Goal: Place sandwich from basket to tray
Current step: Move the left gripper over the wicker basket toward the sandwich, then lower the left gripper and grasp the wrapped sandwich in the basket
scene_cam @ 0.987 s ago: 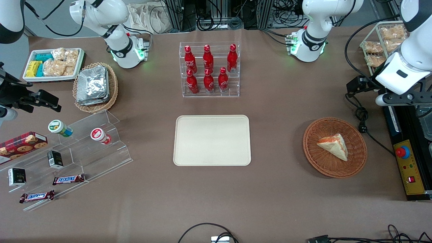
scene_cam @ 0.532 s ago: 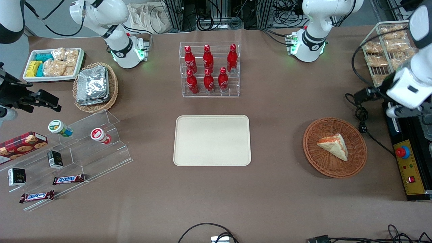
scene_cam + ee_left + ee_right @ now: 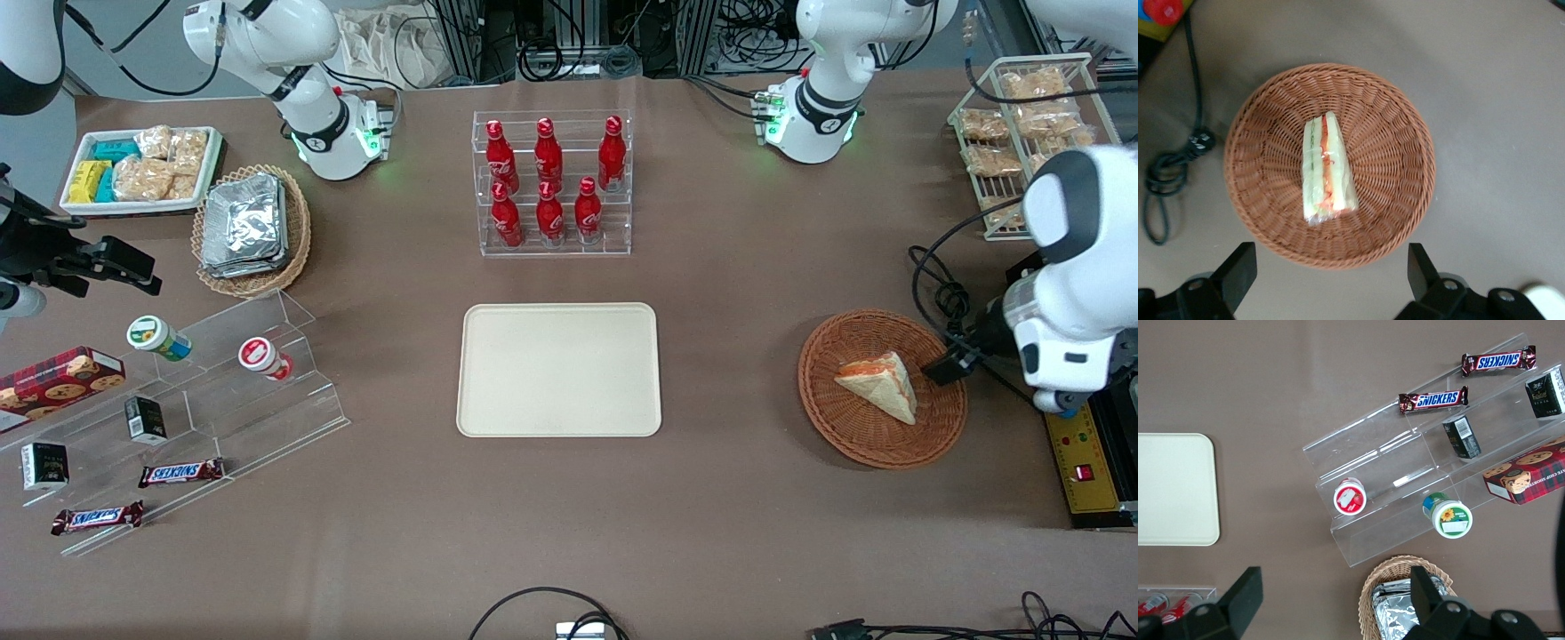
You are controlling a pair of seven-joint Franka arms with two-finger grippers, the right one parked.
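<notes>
One soft, light sandwich [image 3: 1327,169] lay in the basket [image 3: 1391,227]; the pincer [image 3: 1330,277], fingers apart above, looked best placed gripping its flat bread faces gently.

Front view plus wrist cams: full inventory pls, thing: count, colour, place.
sandwich: 1, white with orange-red filling, in the basket
basket: 1, reddish-brown wicker, toward the working arm's end
tray: 1, cream, mid-table
cola bottles: 6, red, in a clear rack farther from the front camera than the tray
foil packets: stack, silver, in a tan wicker basket toward the parked arm's end
snack packets: several, yellow, teal and tan, in a white tray beside it
clear stepped shelf: 1, holds 2 cups, 2 dark boxes, 2 Snickers bars, 1 cookie box
wire rack: 1, white, holds tan bagged snacks
gripper: 1, black fingers, open, above the basket's rim
</notes>
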